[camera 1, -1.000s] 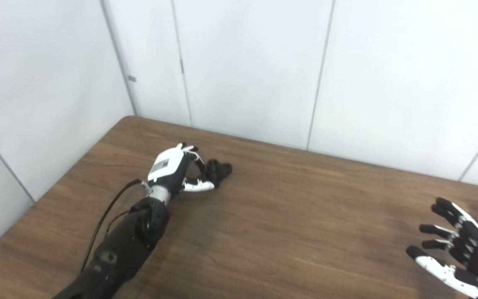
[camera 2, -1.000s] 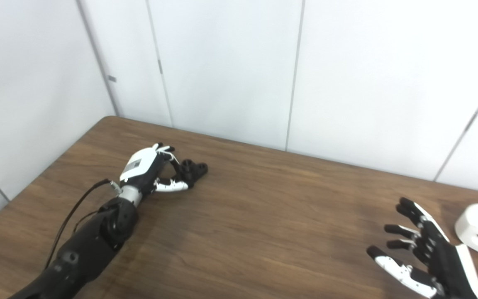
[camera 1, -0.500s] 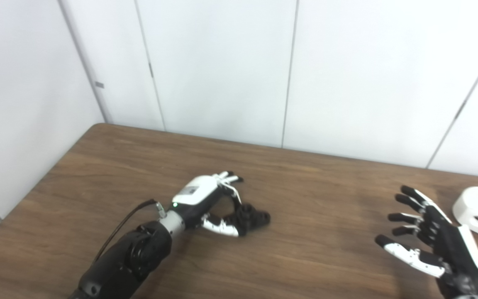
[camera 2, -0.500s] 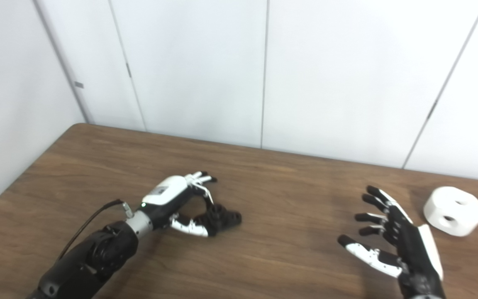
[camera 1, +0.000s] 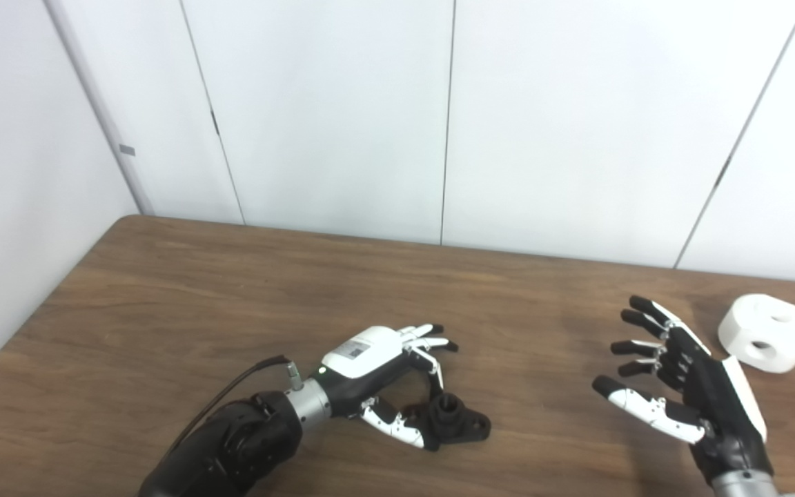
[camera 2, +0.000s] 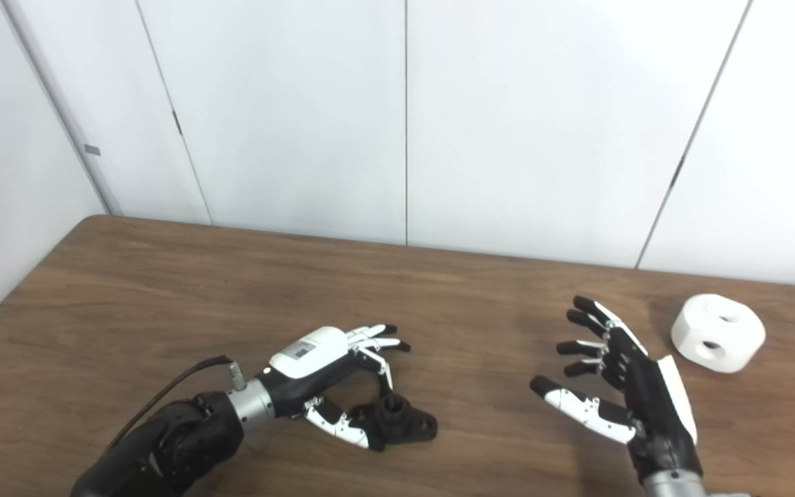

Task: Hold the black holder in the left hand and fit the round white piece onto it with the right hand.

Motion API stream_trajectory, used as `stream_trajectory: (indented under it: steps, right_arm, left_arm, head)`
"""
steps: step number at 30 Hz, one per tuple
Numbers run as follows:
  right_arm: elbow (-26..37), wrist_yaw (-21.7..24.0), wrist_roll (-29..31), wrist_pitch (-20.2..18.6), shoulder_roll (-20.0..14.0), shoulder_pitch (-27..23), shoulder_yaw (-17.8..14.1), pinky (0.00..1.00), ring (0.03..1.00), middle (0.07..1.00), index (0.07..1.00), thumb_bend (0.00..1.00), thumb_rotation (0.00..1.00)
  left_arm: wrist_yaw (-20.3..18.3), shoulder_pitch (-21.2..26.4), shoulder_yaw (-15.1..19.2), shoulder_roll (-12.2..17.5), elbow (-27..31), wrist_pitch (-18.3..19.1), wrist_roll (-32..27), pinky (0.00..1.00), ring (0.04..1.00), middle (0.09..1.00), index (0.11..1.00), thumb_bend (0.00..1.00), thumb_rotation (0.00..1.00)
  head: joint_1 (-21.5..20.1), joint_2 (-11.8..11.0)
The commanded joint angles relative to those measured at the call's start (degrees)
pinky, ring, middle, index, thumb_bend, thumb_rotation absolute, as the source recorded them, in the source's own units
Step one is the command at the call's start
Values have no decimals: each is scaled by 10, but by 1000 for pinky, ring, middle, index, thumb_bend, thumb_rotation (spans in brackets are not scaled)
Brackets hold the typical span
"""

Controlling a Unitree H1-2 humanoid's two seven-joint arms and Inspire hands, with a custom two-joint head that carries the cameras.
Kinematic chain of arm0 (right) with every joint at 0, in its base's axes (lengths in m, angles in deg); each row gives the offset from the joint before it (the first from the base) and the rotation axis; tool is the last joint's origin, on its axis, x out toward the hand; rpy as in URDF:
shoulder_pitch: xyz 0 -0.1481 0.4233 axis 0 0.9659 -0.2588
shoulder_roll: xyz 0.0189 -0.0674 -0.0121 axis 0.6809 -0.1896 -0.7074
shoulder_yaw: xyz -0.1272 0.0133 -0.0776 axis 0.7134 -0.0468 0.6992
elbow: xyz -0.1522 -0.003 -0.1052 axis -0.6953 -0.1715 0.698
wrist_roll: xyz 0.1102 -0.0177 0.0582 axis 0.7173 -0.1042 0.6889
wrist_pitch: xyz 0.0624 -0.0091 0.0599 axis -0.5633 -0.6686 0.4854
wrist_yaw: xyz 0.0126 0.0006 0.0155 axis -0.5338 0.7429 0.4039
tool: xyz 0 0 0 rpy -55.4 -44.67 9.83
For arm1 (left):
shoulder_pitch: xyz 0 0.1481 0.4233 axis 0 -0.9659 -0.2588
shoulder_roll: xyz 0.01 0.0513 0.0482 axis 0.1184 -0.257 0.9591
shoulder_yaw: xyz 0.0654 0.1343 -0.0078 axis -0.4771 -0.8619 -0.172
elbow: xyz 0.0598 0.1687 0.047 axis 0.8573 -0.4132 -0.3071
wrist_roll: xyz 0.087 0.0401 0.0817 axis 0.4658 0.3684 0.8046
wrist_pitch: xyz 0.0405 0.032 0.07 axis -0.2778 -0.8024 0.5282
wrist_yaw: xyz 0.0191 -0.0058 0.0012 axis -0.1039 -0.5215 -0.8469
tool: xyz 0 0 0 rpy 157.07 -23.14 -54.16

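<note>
Right hand [camera 1: 687,379] is wide open, holding nothing. The white piece [camera 1: 767,333] sits on the table at about its 2 o'clock, near but not touching. Left hand [camera 1: 384,376] looks loosely cupped around the holder [camera 1: 456,422], fingers spread.

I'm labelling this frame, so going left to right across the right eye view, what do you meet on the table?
left hand → black holder → right hand → round white piece
</note>
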Motion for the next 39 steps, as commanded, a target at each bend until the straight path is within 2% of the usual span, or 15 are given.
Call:
stream_trajectory:
  steps: [1, 4, 7, 10, 15, 17, 18, 19, 21, 23, 26, 31, 33, 39]
  right_arm:
    - [5, -10, -6, 27, 0, -20, -2, 548, 677, 830, 842, 597, 285]
    - [-10, -9, 0, 43, -1, -23, -1, 539, 681, 832, 839, 594, 310]
    - [-21, -10, 15, 64, 2, -27, -4, 532, 660, 801, 825, 603, 259]
    - [-13, -11, 11, 63, -2, -37, -8, 558, 669, 777, 814, 605, 277]
    - [12, -10, -7, 46, -23, -63, -19, 558, 669, 788, 813, 637, 342]
    - [20, -12, -36, 44, -44, -78, -23, 560, 680, 799, 813, 634, 355]
    - [23, -12, -49, 44, -52, -84, -25, 567, 691, 805, 815, 635, 354]
    - [22, -15, -72, 48, -65, -92, -25, 571, 698, 810, 815, 636, 353]
    - [22, -21, -118, 49, -90, -107, -28, 582, 712, 810, 804, 662, 345]
    - [21, -25, -153, 45, -111, -122, -32, 582, 719, 809, 796, 681, 327]
    - [20, -32, -206, 36, -146, -143, -41, 587, 725, 806, 785, 702, 304]
    - [5, -38, -268, 25, -202, -165, -68, 664, 790, 829, 788, 741, 284]
    - [-4, -42, -286, 15, -220, -170, -81, 711, 828, 851, 791, 754, 309]
    - [-25, -26, -307, -43, -249, -174, -105, 747, 889, 911, 810, 787, 409]
  left_arm:
    - [-23, 12, -17, -6, -16, -24, 14, 962, 1000, 912, 482, 524, 59]
    - [-9, 22, -24, -9, -43, -45, 46, 946, 994, 908, 481, 524, 59]
    - [21, 33, -34, -3, -60, -62, 101, 900, 987, 907, 481, 524, 61]
    - [30, 37, -33, 1, -70, -62, 120, 918, 992, 909, 482, 525, 59]
    - [60, 43, -43, 9, -99, -72, 139, 872, 957, 885, 482, 525, 58]
    - [70, 44, -50, 15, -106, -72, 143, 866, 948, 875, 482, 525, 57]
    - [74, 44, -53, 18, -108, -72, 143, 861, 943, 872, 482, 525, 56]
    - [74, 44, -55, 22, -109, -72, 144, 858, 940, 870, 482, 525, 56]
    - [79, 44, -60, 28, -113, -72, 142, 859, 938, 869, 483, 525, 55]
    - [96, 47, -73, 36, -122, -72, 133, 849, 926, 860, 483, 524, 54]
    - [112, 49, -85, 46, -125, -73, 128, 836, 907, 846, 482, 524, 54]
    - [140, 54, -110, 58, -138, -73, 111, 807, 881, 827, 483, 523, 51]
    - [147, 56, -118, 61, -147, -73, 100, 819, 890, 836, 483, 523, 51]
    - [201, 73, -167, 67, -193, -73, 90, 833, 910, 853, 482, 524, 55]
  head:
    - [-7, 0]
    - [-28, -6]
    - [-41, -7]
    - [-60, -10]
    - [-119, -28]
    - [-156, -42]
    - [-156, -42]
    - [-183, -52]
    - [-203, -60]
    - [-243, -76]
    - [-272, -94]
    - [-295, -123]
    - [-300, -129]
    - [-314, -141]
